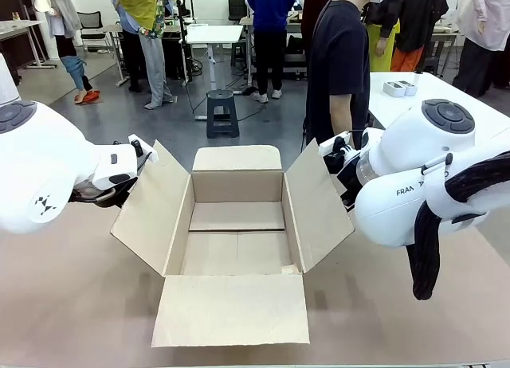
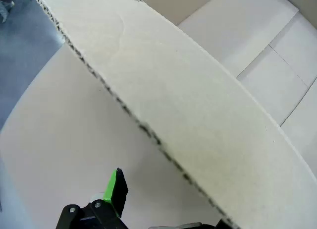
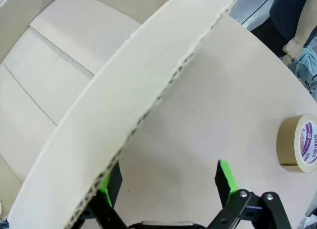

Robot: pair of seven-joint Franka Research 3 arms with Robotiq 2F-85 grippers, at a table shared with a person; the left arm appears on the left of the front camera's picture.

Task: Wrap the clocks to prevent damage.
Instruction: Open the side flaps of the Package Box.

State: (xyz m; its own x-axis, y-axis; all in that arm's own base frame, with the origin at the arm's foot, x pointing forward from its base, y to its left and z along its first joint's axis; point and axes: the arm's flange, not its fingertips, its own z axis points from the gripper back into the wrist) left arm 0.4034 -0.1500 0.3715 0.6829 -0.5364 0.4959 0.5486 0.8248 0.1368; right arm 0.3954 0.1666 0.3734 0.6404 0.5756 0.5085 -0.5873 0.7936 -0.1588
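With the cardboard box (image 1: 237,225) open mid-worktop (image 1: 64,304) and both sets of fingers spread wide at its side flaps — left gripper (image 1: 134,159), right gripper (image 3: 167,177) — the flaps are best splayed steadily, never creased, leaving room for wrapped clocks.

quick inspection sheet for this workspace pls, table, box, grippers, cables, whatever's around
surface: beige tabletop, no spills seen
job's things: open brown cardboard box mid-table, four flaps folded out, floor bare
clutter: roll of brown packing tape on the table outside the box, on the right flap's side
grippers: left gripper open at the left flap's edge; right gripper open at the right flap's edge
cables: black sleeved bundle hanging off the right arm
surroundings: person in a dark T-shirt at the far side; black step stool on the floor behind
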